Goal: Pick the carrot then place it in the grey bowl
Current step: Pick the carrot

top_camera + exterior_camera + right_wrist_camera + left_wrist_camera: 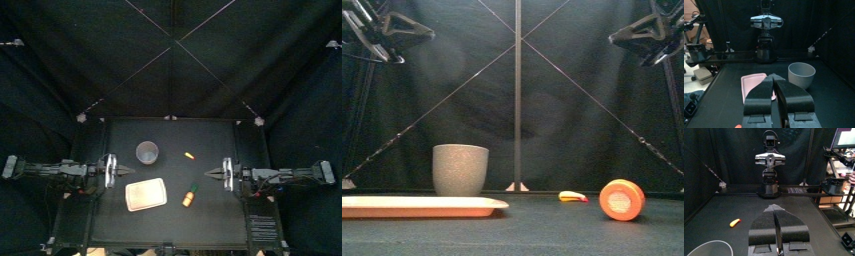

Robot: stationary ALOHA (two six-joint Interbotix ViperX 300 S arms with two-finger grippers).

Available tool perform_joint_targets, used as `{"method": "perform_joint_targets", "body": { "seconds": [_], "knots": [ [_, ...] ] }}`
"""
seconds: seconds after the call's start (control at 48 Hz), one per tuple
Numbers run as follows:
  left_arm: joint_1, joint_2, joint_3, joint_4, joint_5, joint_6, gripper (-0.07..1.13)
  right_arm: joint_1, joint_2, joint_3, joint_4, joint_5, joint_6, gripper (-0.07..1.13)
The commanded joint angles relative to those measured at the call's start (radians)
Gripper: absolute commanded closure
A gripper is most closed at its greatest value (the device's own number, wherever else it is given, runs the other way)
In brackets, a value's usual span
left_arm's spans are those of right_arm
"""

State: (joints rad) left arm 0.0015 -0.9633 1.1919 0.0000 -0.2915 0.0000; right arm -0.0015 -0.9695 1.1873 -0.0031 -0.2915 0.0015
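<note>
The carrot point(190, 198), orange with a green end, lies on the table right of the pink tray, near the front. Seen end-on in the front view, the carrot point(620, 199) looks like an orange disc. The grey bowl point(147, 152) is a tall speckled cup point(460, 169) standing upright behind the tray, and it looks empty. My left gripper point(118, 172) hovers at the table's left side, its jaws shut point(777, 230) on nothing. My right gripper point(225, 174) hovers at the right side, also shut point(775, 95) and empty, a little behind and to the right of the carrot.
A flat pink tray point(146, 194) lies at the front left of centre. A small yellow toy point(189, 156) rests between the cup and my right gripper, also visible low in the front view as a yellow toy point(573, 196).
</note>
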Motion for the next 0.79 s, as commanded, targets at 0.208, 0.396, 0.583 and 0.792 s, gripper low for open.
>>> {"method": "perform_joint_targets", "body": {
  "seconds": [0.208, 0.396, 0.583, 0.792],
  "knots": [
    [0.011, -0.003, -0.003, 0.009, -0.023, 0.002, 1.08, 0.081, 0.189, -0.028, -0.002, 0.012, 0.046, 1.02],
    [0.012, -0.003, 0.003, 0.026, -0.021, 0.003, 1.08, 0.196, 0.359, -0.100, -0.003, 0.094, 0.044, 1.02],
    [0.012, -0.003, 0.003, 0.041, -0.020, 0.003, 1.08, 0.209, 0.476, -0.147, 0.002, 0.179, 0.049, 0.99],
    [0.011, -0.003, 0.006, 0.051, -0.017, 0.003, 1.07, 0.213, 0.607, -0.189, 0.049, 0.178, 0.051, 0.82]
  ]
}}
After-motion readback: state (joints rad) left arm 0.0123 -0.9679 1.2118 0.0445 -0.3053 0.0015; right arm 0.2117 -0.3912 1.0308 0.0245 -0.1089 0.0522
